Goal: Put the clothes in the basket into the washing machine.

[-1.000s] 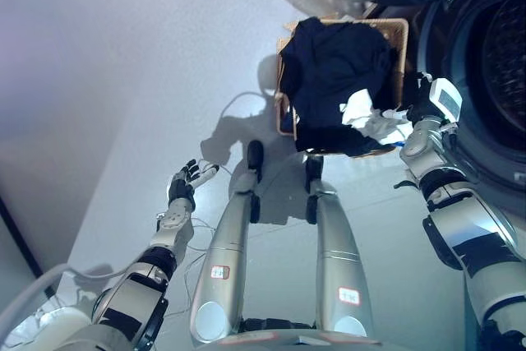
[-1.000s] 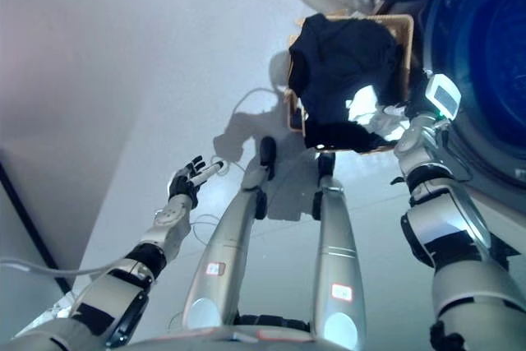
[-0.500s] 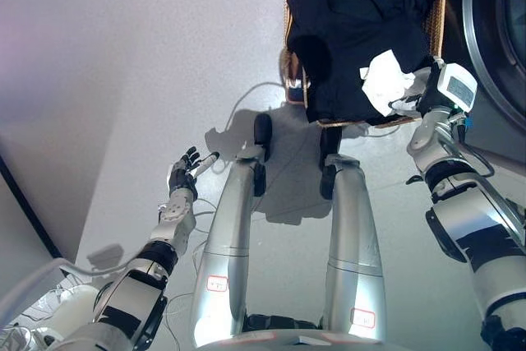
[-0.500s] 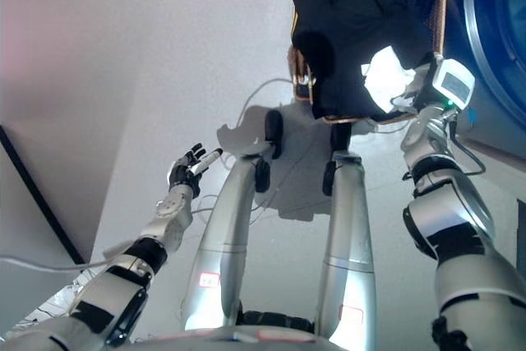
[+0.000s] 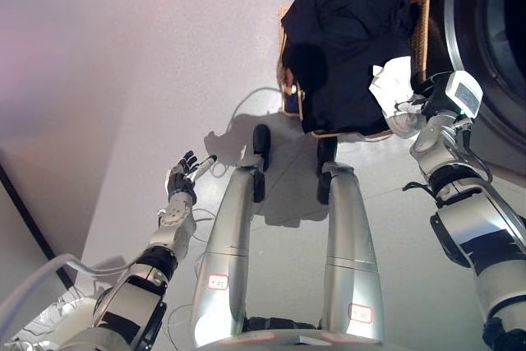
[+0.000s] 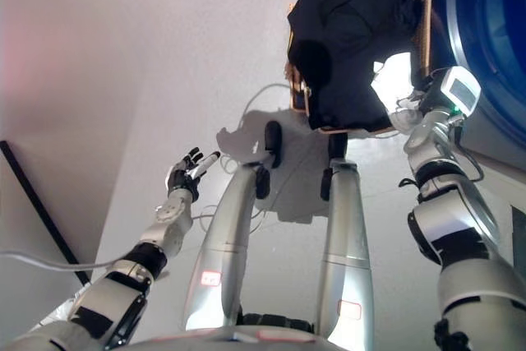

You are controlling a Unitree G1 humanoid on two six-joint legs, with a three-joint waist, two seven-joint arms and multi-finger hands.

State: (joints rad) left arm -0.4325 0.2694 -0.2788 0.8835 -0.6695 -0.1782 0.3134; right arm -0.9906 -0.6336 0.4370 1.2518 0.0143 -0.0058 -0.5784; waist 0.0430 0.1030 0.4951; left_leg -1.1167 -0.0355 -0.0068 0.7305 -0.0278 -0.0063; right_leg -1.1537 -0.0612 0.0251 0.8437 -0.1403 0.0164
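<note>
A wicker basket (image 5: 421, 6) stands on the floor at the top centre, heaped with dark navy clothes (image 5: 345, 39). A white cloth (image 5: 394, 81) lies at the heap's right edge. My right hand (image 5: 417, 108) is at the basket's right front corner, its fingers curled on the white cloth. The washing machine's round drum opening (image 5: 493, 39) is at the right edge, next to the basket. My left hand (image 5: 182, 184) hangs open and empty over the floor at the lower left, far from the basket.
The pale floor (image 5: 123, 80) stretches left of the basket. A thin white cable (image 5: 245, 104) loops on the floor by the basket's front left corner. A dark strip (image 5: 25, 219) runs along the floor at the far left.
The camera has shifted, so the whole picture has moved. My right hand has closed on the white cloth at the basket's right edge. The left hand stays idle.
</note>
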